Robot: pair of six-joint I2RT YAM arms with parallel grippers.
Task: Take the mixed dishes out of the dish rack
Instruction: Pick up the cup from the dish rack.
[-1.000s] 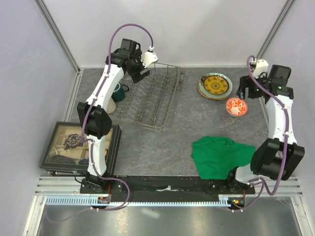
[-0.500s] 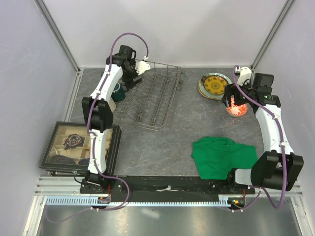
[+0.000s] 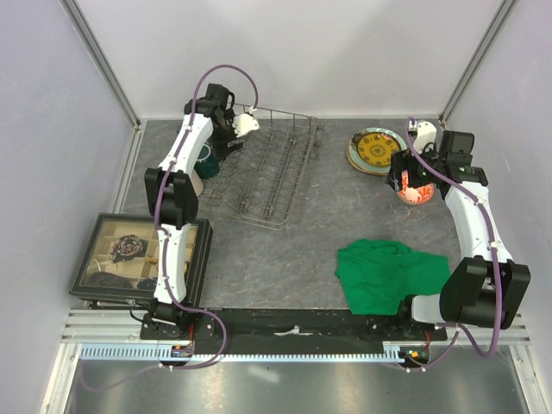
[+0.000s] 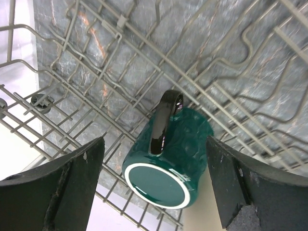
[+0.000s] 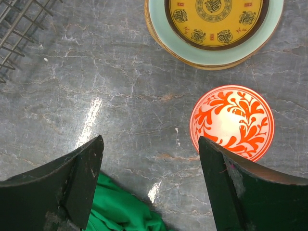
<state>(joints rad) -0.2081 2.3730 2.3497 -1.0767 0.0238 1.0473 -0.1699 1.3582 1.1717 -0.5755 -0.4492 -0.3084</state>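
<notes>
**Top external:** the left gripper [image 3: 226,147] hangs over the far left corner of the dish rack [image 3: 276,177], above the dark green mug [image 3: 205,159] and tall beige cup [image 3: 195,183]; the right gripper [image 3: 405,177] hovers by the small red-and-white bowl [image 3: 417,191], beside the stacked plates [image 3: 376,150] near the bench's [image 3: 293,250] far right corner, so picking up the mug is judged the step in hand. **Left wrist:** shows what the overhead hides: fingers spread wide and touching nothing, mug upside down among the wires, handle out to one side; the next move calls for a descent and a squeeze across its body, clear of the tines. **Right wrist:** fingers likewise spread and empty; bowl upright on bare bench, apart from the green cloth [image 5: 120,211].

Three plates [image 5: 215,12], one bowl [image 5: 232,122], one mug [image 4: 169,166], one rack [image 3: 269,166]
</notes>
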